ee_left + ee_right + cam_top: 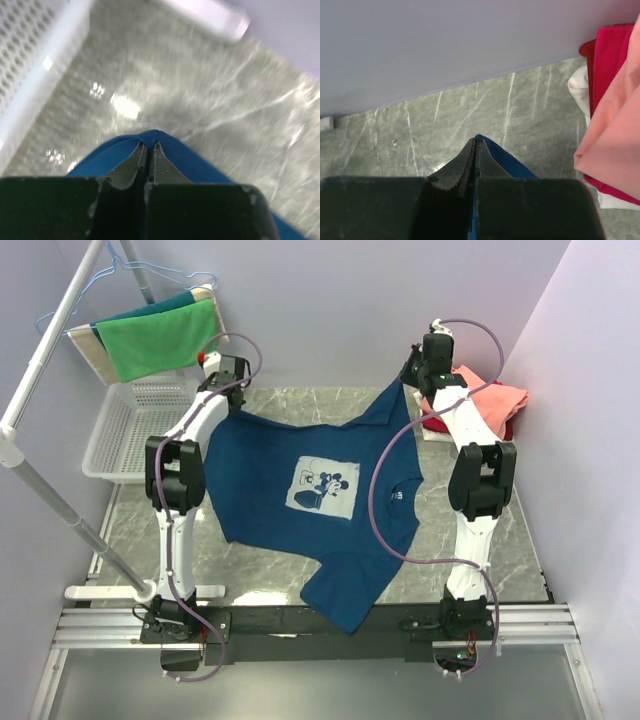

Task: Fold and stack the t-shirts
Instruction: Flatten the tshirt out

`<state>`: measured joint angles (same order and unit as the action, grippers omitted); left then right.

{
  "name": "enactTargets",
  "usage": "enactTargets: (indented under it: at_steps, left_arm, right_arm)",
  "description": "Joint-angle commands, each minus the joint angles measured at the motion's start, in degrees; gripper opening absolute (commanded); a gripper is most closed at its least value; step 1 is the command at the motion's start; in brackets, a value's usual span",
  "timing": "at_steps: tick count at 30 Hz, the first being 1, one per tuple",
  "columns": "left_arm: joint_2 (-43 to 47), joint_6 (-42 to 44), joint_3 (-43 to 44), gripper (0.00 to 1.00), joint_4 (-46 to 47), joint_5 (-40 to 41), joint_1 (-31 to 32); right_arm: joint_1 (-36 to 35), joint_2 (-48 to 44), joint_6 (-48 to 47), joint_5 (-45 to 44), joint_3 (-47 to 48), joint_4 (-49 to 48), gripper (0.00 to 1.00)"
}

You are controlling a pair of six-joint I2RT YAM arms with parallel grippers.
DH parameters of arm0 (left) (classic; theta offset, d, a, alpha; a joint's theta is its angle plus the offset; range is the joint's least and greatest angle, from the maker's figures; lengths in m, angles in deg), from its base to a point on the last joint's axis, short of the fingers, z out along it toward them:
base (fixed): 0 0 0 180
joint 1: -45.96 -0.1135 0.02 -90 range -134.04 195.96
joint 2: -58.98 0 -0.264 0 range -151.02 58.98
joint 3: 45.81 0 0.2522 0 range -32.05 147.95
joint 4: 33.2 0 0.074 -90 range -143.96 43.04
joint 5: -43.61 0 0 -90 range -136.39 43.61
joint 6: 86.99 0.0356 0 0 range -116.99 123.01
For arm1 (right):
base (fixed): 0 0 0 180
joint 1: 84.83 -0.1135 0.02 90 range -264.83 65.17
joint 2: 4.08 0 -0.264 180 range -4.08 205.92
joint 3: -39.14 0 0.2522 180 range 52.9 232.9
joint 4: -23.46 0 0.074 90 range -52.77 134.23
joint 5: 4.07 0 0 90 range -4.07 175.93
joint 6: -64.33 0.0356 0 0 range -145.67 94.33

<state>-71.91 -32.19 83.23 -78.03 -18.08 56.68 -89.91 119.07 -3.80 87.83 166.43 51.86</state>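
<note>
A dark navy-blue t-shirt [330, 495] with a pale square cartoon-mouse print [325, 487] lies spread on the marble table, held up at its two far corners. My left gripper [226, 392] is shut on its far left corner, blue cloth [195, 160] pinched between the fingers. My right gripper [412, 380] is shut on its far right corner [507, 159]. One sleeve [345, 590] droops over the near edge. A folded salmon-pink shirt [487, 402] lies on a red one [435, 424] at the far right; both show in the right wrist view, pink [612, 130] over red [610, 55].
A white mesh basket [130, 430] stands at the far left, its wall beside my left gripper [30, 75]. A green cloth [160, 340] hangs on a hanger from the rack pole [45, 350]. Walls close in at the back and right.
</note>
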Motion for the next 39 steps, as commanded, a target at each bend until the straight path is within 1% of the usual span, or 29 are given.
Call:
enactTargets:
  at_steps: [1,7,8,12,19,24,26,27,28,31,36,39]
  left_arm:
    - [0.02,2.59,4.42,0.01,3.29,-0.01,-0.70]
    - [1.43,2.33,2.84,0.01,2.25,-0.36,-1.49]
    - [1.60,2.07,2.41,0.01,2.24,-0.19,-1.58]
    - [2.04,2.15,0.91,0.01,1.98,-0.54,-2.89]
    - [3.62,2.50,-1.90,0.01,2.77,-1.33,-4.04]
    - [6.34,2.51,-4.80,0.01,3.56,-2.82,-4.48]
    - [7.22,1.98,-6.73,0.01,3.30,-3.09,-4.48]
    - [8.36,1.98,-7.87,0.01,3.56,-3.27,-4.48]
    - [8.98,1.98,-10.06,0.01,4.08,-3.61,-4.48]
    - [11.18,2.15,-13.84,0.01,4.96,-3.71,-4.48]
    - [14.16,2.59,-17.19,0.01,4.96,-3.35,-4.57]
    - [15.48,2.42,-18.52,0.01,4.71,-4.14,-4.57]
  right_arm:
    - [0.77,-2.47,-1.48,-1.45,-1.11,-0.66,0.00]
    - [1.13,-8.01,-0.60,-1.80,-7.97,-0.66,0.00]
    - [1.13,-10.28,-0.34,-3.02,-9.28,-1.01,0.00]
    - [1.83,-17.76,1.50,-4.26,-19.55,-2.33,0.00]
    - [2.01,-31.90,4.67,-0.05,-31.96,-4.09,0.00]
    - [2.09,-38.41,6.34,2.41,-39.86,-4.09,0.00]
    - [2.01,-41.67,7.40,3.21,-42.77,-4.52,0.00]
    - [2.09,-42.81,7.83,3.56,-45.83,-4.79,0.00]
    - [2.01,-44.74,8.54,3.99,-47.34,-4.96,0.00]
    - [1.83,-47.99,9.68,5.22,-52.44,-4.26,0.00]
    - [1.30,-52.13,10.83,5.67,-60.69,-3.56,0.00]
    - [1.21,-53.89,11.53,4.80,-62.47,-3.38,0.00]
